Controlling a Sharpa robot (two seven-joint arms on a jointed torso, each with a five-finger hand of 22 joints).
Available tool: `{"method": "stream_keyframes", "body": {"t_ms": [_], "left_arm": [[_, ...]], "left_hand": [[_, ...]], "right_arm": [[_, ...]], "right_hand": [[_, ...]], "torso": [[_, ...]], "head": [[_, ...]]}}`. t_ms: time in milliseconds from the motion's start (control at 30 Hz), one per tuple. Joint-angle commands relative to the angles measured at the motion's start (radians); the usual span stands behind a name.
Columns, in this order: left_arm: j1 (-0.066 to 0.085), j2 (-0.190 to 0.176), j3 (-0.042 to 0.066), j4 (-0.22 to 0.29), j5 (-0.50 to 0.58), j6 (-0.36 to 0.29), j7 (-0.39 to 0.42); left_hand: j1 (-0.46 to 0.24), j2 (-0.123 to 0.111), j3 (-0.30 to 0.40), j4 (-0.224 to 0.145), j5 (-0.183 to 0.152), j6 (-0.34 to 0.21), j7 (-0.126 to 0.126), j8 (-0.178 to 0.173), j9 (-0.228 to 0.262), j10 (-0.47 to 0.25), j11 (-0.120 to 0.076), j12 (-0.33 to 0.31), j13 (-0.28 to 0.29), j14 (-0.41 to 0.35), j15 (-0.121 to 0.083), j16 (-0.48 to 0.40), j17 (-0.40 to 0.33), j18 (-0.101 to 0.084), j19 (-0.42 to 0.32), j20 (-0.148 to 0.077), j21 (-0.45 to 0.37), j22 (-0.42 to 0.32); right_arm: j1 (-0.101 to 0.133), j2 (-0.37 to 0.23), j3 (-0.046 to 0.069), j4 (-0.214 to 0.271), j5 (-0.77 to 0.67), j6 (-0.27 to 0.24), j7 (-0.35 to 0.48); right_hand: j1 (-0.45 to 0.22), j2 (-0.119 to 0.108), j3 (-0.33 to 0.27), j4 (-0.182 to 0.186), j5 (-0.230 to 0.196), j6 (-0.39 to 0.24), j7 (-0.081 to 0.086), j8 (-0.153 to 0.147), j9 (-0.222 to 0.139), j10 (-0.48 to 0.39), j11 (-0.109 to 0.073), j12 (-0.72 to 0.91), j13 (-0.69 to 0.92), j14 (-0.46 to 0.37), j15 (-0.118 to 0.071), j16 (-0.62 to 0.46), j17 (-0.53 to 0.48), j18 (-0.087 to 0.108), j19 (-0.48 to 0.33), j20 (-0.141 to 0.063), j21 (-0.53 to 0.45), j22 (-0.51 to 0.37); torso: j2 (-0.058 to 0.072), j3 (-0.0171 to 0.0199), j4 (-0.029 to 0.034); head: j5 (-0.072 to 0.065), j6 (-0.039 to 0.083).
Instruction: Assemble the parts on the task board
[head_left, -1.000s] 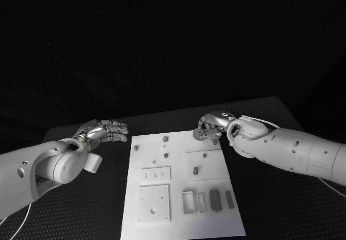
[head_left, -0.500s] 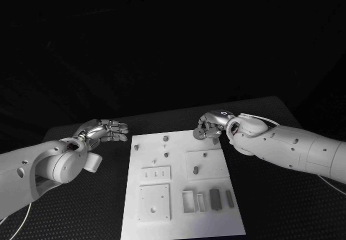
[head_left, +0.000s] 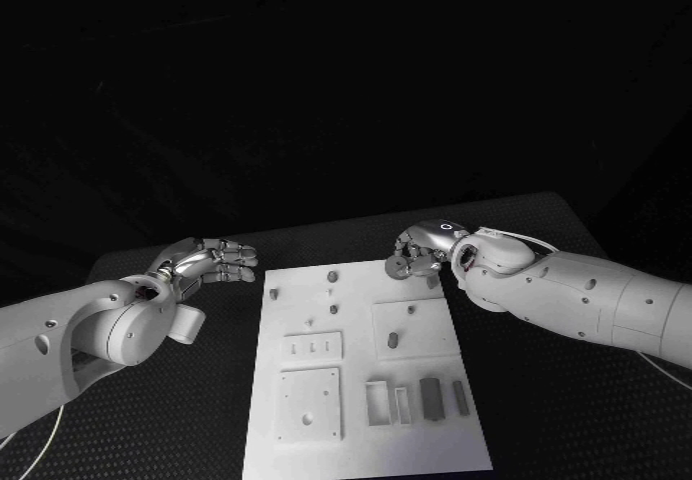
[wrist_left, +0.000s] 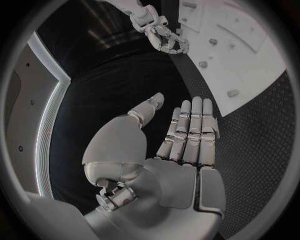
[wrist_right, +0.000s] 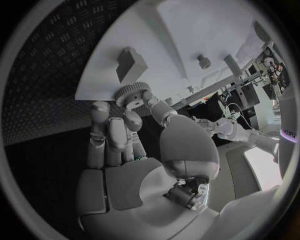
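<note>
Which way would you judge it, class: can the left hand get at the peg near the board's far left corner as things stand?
Probably yes. The left hand holds nothing, its fingers straight, beside the task board; nothing lies between it and the peg.

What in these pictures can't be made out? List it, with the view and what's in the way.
- Head view: the right hand covers the far right corner of the task board; the gear it pinches is partly hidden.
- Right wrist view: fingers cover part of the gear, so whether it is seated is unclear.
- Head view: the peg shapes are too small.
- Left wrist view: the rim cuts off the board.
</note>
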Motion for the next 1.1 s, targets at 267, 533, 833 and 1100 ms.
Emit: {"method": "stream_keyframes", "body": {"t_ms": [267,533,833,1100], "left_arm": [[0.001,0.002,0.001,0.002,0.003,0.001,0.007],[0.001,-0.003,0.001,0.006,0.004,-0.003,0.007],[0.001,-0.005,0.0,0.009,0.004,-0.004,0.008],[0.001,-0.007,0.0,0.013,0.005,-0.005,0.009]], "left_hand": [[-0.008,0.001,-0.003,0.001,-0.003,-0.007,0.019,-0.005,0.002,0.001,0.005,-0.004,-0.001,0.008,-0.002,-0.005,0.002,-0.002,0.003,-0.004,-0.004,-0.001],[-0.008,0.0,-0.003,0.001,-0.003,-0.007,0.019,-0.005,0.002,0.002,0.005,-0.004,-0.001,0.008,-0.002,-0.006,0.002,-0.002,0.003,-0.004,-0.005,-0.001],[-0.007,0.0,-0.002,0.001,-0.003,-0.006,0.019,-0.005,0.002,0.002,0.005,-0.004,-0.001,0.008,-0.002,-0.006,0.002,-0.002,0.003,-0.004,-0.005,-0.001],[-0.007,0.0,-0.002,0.001,-0.003,-0.006,0.019,-0.005,0.002,0.002,0.005,-0.005,-0.001,0.008,-0.002,-0.007,0.003,-0.002,0.003,-0.004,-0.005,-0.001]], "right_arm": [[-0.019,0.008,-0.014,0.057,-0.112,-0.022,-0.071],[-0.003,0.009,-0.011,0.136,-0.163,-0.08,-0.091],[0.0,0.027,-0.011,0.199,-0.178,-0.137,-0.098],[0.0,0.055,-0.011,0.219,-0.212,-0.14,-0.11]], "right_hand": [[0.006,0.003,0.002,-0.001,0.002,0.061,0.006,0.009,0.008,0.005,-0.009,0.007,-0.004,0.006,-0.009,0.005,0.006,0.048,0.004,0.001,0.008,0.021],[0.009,-0.007,0.002,-0.001,0.002,0.065,0.004,0.01,0.009,0.008,-0.011,0.007,-0.007,0.006,-0.011,0.006,0.007,0.048,0.007,0.0,0.009,0.021],[0.008,-0.013,0.001,0.002,0.002,0.068,0.003,0.01,0.01,0.011,-0.012,0.007,-0.01,0.008,-0.012,0.007,0.009,0.048,0.009,-0.001,0.01,0.02],[0.01,-0.016,0.002,0.001,0.002,0.068,0.002,0.009,0.01,0.012,-0.012,0.007,-0.012,0.007,-0.013,0.007,0.007,0.048,0.009,-0.002,0.01,0.02]], "torso": [[-0.001,0.0006,0.0763],[-0.001,0.0013,0.0741],[-0.001,0.0014,0.0753],[0.0,-0.0003,0.0757]], "head": [[0.005,0.001],[0.015,0.006],[0.025,0.009],[0.035,0.009]]}}
